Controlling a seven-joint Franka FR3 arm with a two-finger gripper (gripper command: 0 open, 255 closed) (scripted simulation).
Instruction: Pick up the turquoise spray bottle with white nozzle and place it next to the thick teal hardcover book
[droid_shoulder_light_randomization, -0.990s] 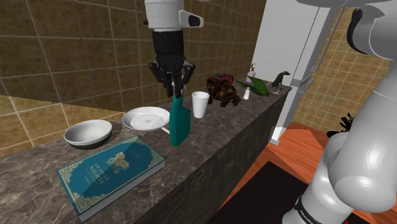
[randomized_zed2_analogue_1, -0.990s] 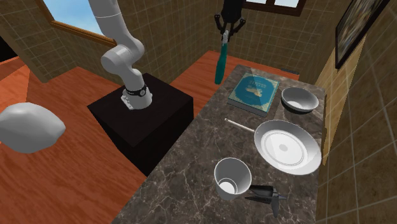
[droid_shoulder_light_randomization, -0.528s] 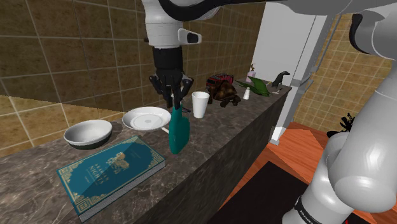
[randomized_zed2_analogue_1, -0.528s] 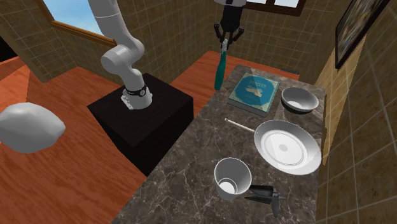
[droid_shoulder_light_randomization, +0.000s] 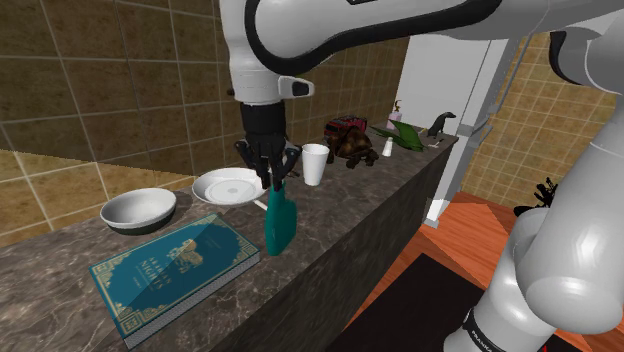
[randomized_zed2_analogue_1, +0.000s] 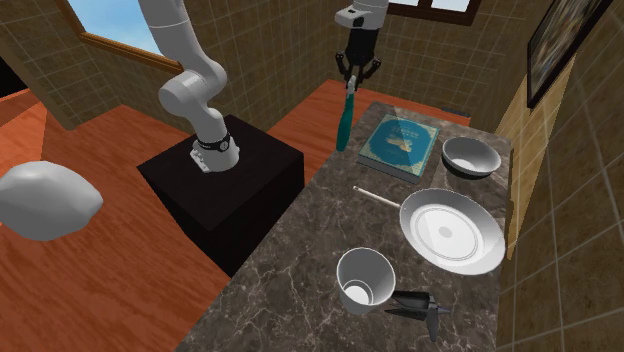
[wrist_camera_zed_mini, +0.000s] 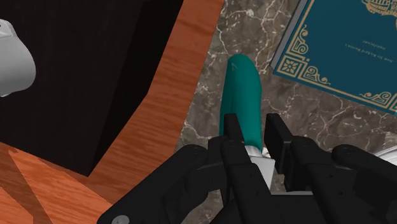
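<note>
Teal spray bottle (droid_shoulder_light_randomization: 279, 222) hangs 12-to-6 under claw (droid_shoulder_light_randomization: 271, 177), clamped at the neck | book (droid_shoulder_light_randomization: 175, 265) sits near, shoulder-view 8 o'clock

My fingers (wrist_camera_zed_mini: 233, 130) cover most of the spray bottle's (wrist_camera_zed_mini: 245, 95) nozzle. The book (wrist_camera_zed_mini: 347, 44) runs off the wrist view's edge. The farthest small objects (droid_shoulder_light_randomization: 405, 137) are small but can be made out.

Even, moderately bright light, soft shading, crisp edge to edge; the window (randomized_zed2_analogue_1: 105, 22) shows bright sky.
</note>
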